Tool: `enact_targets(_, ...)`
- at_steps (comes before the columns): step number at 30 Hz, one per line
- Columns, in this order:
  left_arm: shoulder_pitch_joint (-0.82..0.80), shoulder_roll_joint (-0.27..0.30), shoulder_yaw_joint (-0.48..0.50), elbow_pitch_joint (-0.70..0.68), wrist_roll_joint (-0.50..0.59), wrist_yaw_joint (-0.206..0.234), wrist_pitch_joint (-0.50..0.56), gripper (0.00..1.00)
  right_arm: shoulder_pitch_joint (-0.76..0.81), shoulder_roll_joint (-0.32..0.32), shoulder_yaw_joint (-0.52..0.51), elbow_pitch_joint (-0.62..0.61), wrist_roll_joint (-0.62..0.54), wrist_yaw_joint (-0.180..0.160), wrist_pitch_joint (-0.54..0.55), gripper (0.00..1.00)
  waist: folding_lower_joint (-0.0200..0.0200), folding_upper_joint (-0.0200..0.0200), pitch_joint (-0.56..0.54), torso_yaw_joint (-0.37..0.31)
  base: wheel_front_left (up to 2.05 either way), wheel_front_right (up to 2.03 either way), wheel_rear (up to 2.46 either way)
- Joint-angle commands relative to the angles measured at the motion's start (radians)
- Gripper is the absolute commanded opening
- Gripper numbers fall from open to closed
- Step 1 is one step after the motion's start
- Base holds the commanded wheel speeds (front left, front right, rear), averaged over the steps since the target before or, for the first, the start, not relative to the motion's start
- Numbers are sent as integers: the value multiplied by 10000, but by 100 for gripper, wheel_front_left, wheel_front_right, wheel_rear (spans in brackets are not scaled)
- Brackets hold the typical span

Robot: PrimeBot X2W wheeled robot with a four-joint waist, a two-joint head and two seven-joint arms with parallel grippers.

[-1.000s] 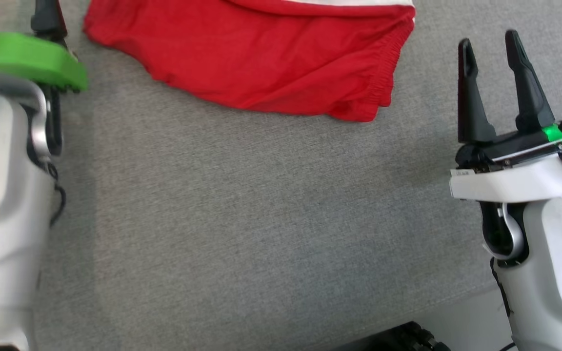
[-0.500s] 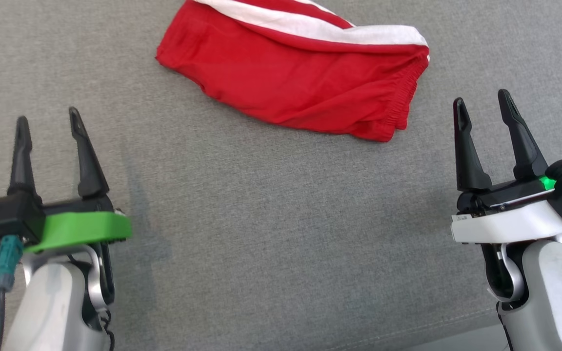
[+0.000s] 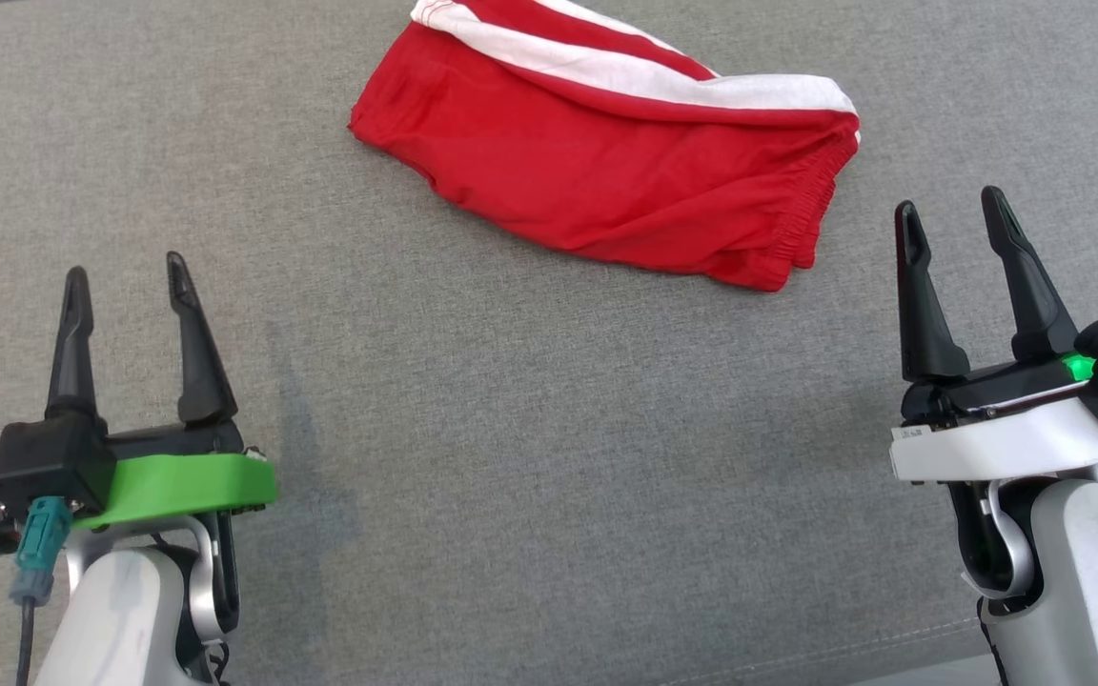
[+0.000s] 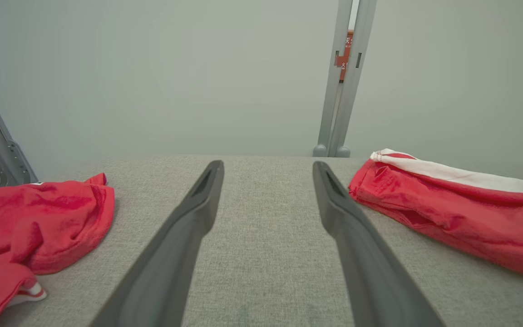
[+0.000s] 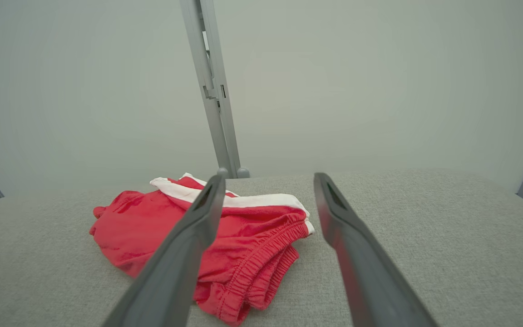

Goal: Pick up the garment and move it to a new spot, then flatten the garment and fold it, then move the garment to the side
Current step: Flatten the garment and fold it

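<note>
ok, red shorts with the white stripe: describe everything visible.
The red shorts look like thin soft fabric, with a white stripe along the far edge and a gathered elastic waistband at the robot's right end. They lie folded flat, slightly wrinkled, on the grey fabric surface, ahead of centre. Nothing else touches them.

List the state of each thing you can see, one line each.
red shorts: folded over, lying on the grey surface, ungripped.
crumpled red garment: bunched in a heap, ungripped.
left gripper: open, empty.
right gripper: open, empty.
</note>
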Motion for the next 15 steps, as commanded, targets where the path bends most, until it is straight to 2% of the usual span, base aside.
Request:
enact_targets(1, -388, 205, -192, -25, 177, -208, 157, 100, 65, -12, -66, -86, 28, 0, 32, 100, 0, 0, 138, 22, 0, 0, 0)
enact_targets(4, -1211, 376, -641, 62, 281, -666, 670, 100, -58, 10, -79, -166, 16, 0, 64, 100, 0, 0, 356, 15, 0, 0, 0)
enact_targets(8, -2928, 430, -1419, 584, 372, -1503, 1960, 100, -260, 29, -13, -246, 21, 0, 56, 100, 0, 0, 748, -139, 0, 0, 0)
enact_targets(12, -4850, 207, -2162, 1862, 368, -2429, 3174, 100, -460, 75, 74, -256, 49, 0, -23, 100, 0, 0, 1198, -389, 0, 0, 0)
enact_targets(15, -5930, -24, -2563, 3333, 297, -3010, 3875, 100, -631, 172, 225, -145, 114, 0, -138, 100, 0, 0, 1487, -663, 0, 0, 0)
